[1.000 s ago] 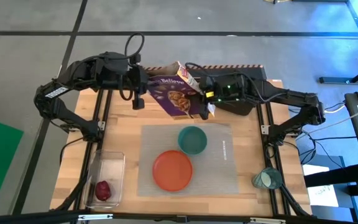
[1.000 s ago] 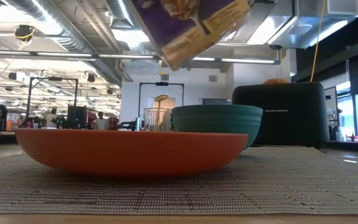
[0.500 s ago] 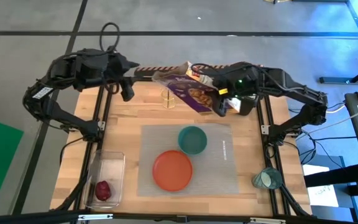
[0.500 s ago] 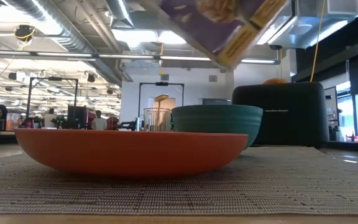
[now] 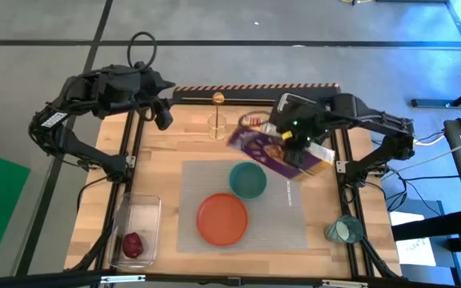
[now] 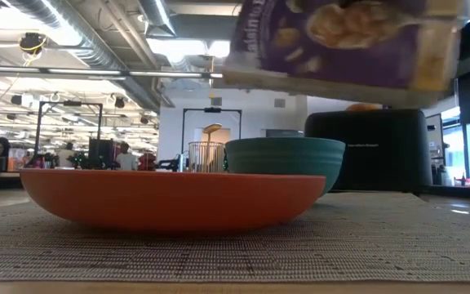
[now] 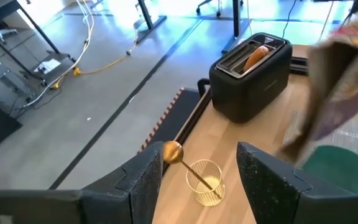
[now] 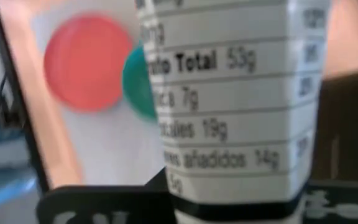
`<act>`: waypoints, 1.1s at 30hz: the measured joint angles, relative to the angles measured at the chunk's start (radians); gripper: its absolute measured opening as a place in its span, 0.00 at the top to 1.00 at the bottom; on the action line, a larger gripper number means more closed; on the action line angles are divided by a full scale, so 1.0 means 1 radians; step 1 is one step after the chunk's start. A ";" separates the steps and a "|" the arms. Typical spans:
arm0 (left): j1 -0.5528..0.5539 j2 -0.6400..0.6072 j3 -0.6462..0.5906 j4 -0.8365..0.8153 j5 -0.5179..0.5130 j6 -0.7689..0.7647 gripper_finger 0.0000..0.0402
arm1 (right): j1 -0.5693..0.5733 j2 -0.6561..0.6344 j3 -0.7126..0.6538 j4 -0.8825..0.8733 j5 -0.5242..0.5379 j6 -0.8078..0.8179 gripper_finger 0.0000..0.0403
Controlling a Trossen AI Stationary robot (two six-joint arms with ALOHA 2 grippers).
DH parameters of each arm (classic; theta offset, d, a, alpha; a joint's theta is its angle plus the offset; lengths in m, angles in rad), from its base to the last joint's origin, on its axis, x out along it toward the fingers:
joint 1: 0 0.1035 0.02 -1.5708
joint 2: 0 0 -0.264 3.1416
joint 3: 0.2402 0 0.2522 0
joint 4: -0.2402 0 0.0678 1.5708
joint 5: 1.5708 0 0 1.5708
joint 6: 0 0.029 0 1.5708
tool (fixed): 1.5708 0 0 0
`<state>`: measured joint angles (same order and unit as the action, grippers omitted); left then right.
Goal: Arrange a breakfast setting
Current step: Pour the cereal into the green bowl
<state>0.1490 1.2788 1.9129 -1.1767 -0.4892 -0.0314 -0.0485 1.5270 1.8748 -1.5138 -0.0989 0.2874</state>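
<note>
From above, your right gripper (image 5: 293,142) is pinching a purple cereal box (image 5: 278,152), tipped over on its side in the air. The teal bowl (image 5: 248,180) sits just below and beside that gripper on the grey placemat (image 5: 286,216), with the orange plate (image 5: 222,218) touching the bowl's far side. Your left gripper (image 5: 163,118) waits well apart, over the back of the bench (image 5: 158,172).

At bench height, the box (image 6: 341,41) hangs above the bowl (image 6: 284,162), not touching it; the plate (image 6: 174,198) is nearest the camera, and the black toaster (image 6: 374,151) stands behind.

From the left wrist, that gripper's fingers (image 7: 145,180) are spread and hold nothing; the gold spoon (image 7: 182,158) leans in a clear glass (image 7: 205,182) just ahead of them.

From the right wrist, the box's nutrition panel (image 8: 229,99) fills the view. Judge the box light, its cardboard walls crushable and its contents likely to shift; hold it across the narrow sides and tilt gently.
</note>
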 joint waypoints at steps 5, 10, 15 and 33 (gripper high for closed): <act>0.000 0.005 0.000 -0.002 0.000 -0.004 0.50 | 0.065 0.026 0.000 -0.058 -0.030 0.013 0.98; 0.000 0.009 0.000 -0.018 0.000 -0.020 0.50 | 0.093 0.028 0.000 -0.063 -0.075 0.024 0.98; 0.000 0.010 0.000 -0.020 0.000 -0.020 0.50 | 0.095 0.031 0.000 -0.057 -0.098 0.018 0.98; 0.000 0.011 0.000 -0.019 0.008 -0.023 0.50 | 0.018 0.037 0.000 -0.058 -0.172 0.058 0.98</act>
<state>0.1492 1.2903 1.9129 -1.1957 -0.4808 -0.0540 -0.0304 1.5644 1.8748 -1.5719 -0.2711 0.3453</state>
